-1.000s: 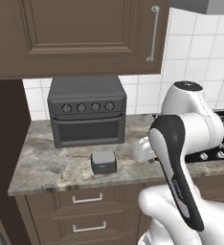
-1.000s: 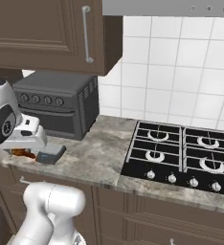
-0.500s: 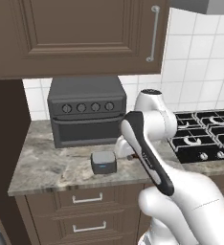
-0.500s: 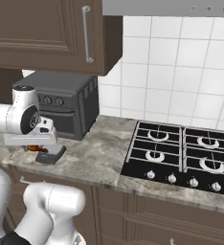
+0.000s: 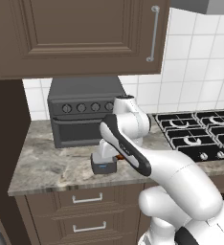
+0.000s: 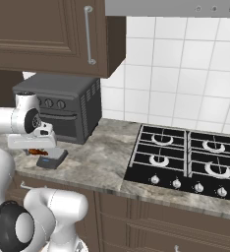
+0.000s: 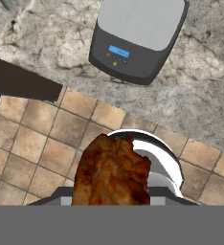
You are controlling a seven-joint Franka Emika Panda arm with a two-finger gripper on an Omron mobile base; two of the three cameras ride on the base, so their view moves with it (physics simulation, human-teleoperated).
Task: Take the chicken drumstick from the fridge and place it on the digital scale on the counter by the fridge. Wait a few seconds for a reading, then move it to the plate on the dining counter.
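- The gripper hangs low over the front edge of the short counter, just above the digital scale; it looks clamped on the chicken drumstick — the meat fills the space between the fingertips in the hand view, and the fingers show on either side of it.
- From the right base view a reddish-brown bit of the drumstick shows under the white hand, right above the scale's near end.
- In the hand view the scale lies ahead of the drumstick toward the top of the frame, its dark front face and small blue display turned toward the counter's front edge; the meat sits over floor tiles, past the counter's lip.
- Judgement: the drumstick is not yet centred over the scale's pale top — the carry needs to go inward, away from the front edge toward the toaster oven, before lowering.
- I cannot tell the drumstick's long axis from here; only its thick end shows.
- The plate and dining counter step is not begun.
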